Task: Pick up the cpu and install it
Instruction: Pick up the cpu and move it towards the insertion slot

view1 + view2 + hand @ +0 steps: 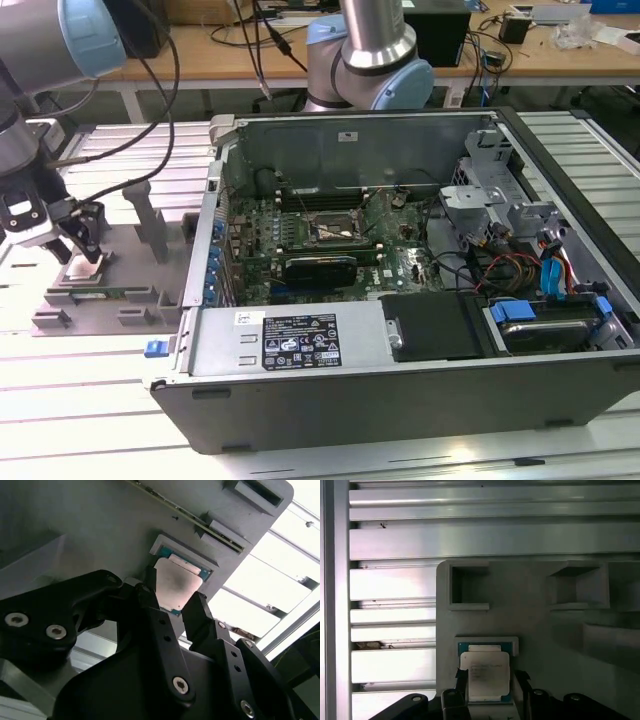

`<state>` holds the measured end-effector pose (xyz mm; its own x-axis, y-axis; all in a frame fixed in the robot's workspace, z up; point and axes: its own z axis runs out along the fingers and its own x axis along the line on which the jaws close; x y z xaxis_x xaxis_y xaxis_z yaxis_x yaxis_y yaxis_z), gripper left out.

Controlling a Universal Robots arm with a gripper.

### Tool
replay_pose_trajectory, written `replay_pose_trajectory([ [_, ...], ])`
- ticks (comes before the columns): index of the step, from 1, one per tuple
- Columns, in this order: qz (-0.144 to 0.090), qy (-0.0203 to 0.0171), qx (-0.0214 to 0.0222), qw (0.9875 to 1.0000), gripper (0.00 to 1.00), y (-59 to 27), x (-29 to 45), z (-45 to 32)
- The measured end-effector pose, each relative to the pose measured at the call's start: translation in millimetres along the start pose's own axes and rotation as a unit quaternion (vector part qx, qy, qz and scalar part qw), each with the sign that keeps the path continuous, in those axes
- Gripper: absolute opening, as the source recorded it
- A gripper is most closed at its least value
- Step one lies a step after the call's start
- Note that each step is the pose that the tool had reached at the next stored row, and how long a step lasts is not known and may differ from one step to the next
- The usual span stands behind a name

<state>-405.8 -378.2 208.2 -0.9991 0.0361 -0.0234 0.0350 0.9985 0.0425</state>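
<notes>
cpu [485,675] square, flat, silver top, thin teal rim

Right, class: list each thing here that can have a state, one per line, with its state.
cpu, lying flat in its pocket on the grey holder, not yet lifted.
gripper, down over the cpu.
computer case, on its side, cover off, insides showing.

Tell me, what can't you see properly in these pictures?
- The cpu, its sides: second wrist view, partly hidden behind the gripper.
- The socket, open or latched: exterior view, too small to tell.
- The grey holder: first wrist view, cut off by the picture's edge.
</notes>
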Motion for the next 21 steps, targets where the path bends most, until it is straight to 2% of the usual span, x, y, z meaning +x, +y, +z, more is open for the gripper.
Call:
replay_pose_trajectory([
  [2,-0.001,0.0000,0.0000,1.0000,0.48,0.1,0.2,2.5],
  [7,-0.002,0.0000,0.0001,1.0000,0.49,0.1,0.2,2.5],
  [9,-0.002,0.0001,0.0001,1.0000,0.61,0.1,0.2,2.5],
  [10,-0.002,0.0000,0.0001,1.0000,0.61,0.1,0.2,2.5],
  [12,-0.002,0.0001,0.0001,1.0000,0.74,0.1,0.2,2.5],
  [13,-0.002,-0.0001,0.0005,1.0000,0.74,0.1,0.1,3.2],
  [15,-0.002,-0.0001,0.0045,1.0000,0.74,0.6,0.3,6.1],
  [19,-0.003,-0.0002,0.0081,1.0000,0.74,2.5,0.6,13.8],
  [21,-0.003,-0.0003,0.0120,0.9999,0.74,3.7,0.7,16.4],
])
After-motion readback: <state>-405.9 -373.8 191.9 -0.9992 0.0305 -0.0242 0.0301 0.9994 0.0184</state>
